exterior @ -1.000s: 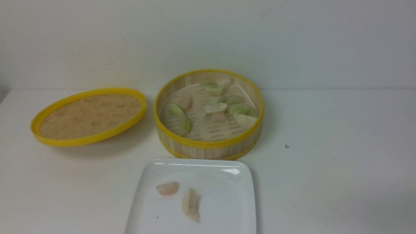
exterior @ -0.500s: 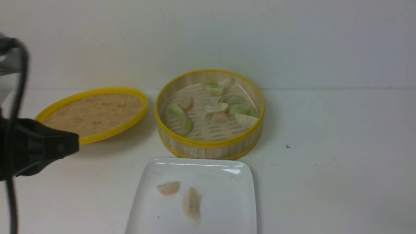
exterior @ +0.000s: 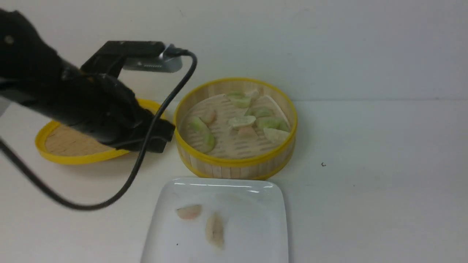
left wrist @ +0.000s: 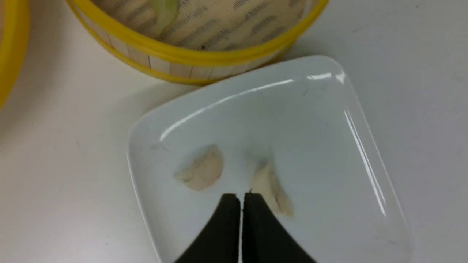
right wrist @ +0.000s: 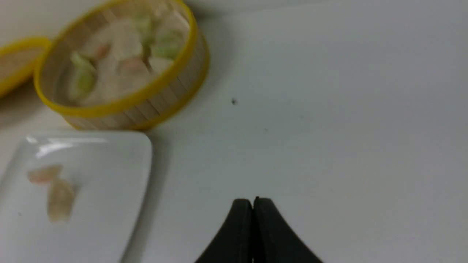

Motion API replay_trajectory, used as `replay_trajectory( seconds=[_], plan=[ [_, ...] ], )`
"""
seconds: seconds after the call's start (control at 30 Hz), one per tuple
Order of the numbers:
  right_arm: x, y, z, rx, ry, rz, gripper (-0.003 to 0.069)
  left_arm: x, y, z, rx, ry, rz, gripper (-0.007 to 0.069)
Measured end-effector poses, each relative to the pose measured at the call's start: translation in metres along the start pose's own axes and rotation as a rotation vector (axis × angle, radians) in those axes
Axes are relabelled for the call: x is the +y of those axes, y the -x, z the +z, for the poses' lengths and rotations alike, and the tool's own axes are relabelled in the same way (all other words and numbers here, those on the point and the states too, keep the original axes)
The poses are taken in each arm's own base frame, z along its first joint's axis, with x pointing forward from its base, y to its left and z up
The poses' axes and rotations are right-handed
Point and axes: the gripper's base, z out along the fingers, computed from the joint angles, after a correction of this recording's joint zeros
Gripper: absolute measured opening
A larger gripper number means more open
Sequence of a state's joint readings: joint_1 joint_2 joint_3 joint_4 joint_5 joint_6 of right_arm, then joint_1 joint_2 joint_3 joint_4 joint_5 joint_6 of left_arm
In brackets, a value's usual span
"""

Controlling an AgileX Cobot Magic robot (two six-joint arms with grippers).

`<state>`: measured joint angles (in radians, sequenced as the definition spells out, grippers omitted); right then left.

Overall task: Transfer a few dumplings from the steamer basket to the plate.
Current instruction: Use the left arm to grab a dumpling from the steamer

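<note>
Left pincer and right pincer are clenched, empty; spread the left before lowering toward a dumpling left of centre.

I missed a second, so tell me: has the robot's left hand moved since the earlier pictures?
Yes. The black left hand has swung in from the left, and its arm now covers part of the round, yellow-rimmed woven lid.

1 basket, 1 lid, 1 plate. Dumplings: 2 on plate, at least 8 in basket, overlapping, exact total unclear.
</note>
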<state>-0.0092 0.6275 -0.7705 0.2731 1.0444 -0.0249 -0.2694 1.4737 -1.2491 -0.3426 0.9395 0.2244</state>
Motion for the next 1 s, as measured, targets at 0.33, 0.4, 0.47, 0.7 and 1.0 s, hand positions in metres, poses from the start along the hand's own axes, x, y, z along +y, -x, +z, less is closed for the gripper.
replay_trajectory(
  seconds=[0.33,0.4,0.47,0.7,1.0],
  plan=[
    [-0.002,0.013,0.022,0.139,-0.009,0.000,-0.0014,0.021,0.059,0.071,0.065,0.071,0.084,0.0157],
    [-0.002,0.013,0.022,0.137,-0.006,0.002,-0.0014,0.021,0.066,0.090,0.077,0.067,0.094,0.0226],
    [-0.002,0.013,0.021,0.136,-0.006,0.002,-0.0014,0.021,0.071,0.103,0.082,0.068,0.105,0.0288],
    [-0.001,0.014,0.021,0.133,-0.003,0.003,-0.0013,0.019,0.087,0.176,0.107,0.111,0.157,0.0461],
    [-0.001,0.014,0.021,0.134,-0.001,-0.012,-0.0010,0.035,0.082,0.227,0.175,0.171,0.076,0.0340]
  ],
)
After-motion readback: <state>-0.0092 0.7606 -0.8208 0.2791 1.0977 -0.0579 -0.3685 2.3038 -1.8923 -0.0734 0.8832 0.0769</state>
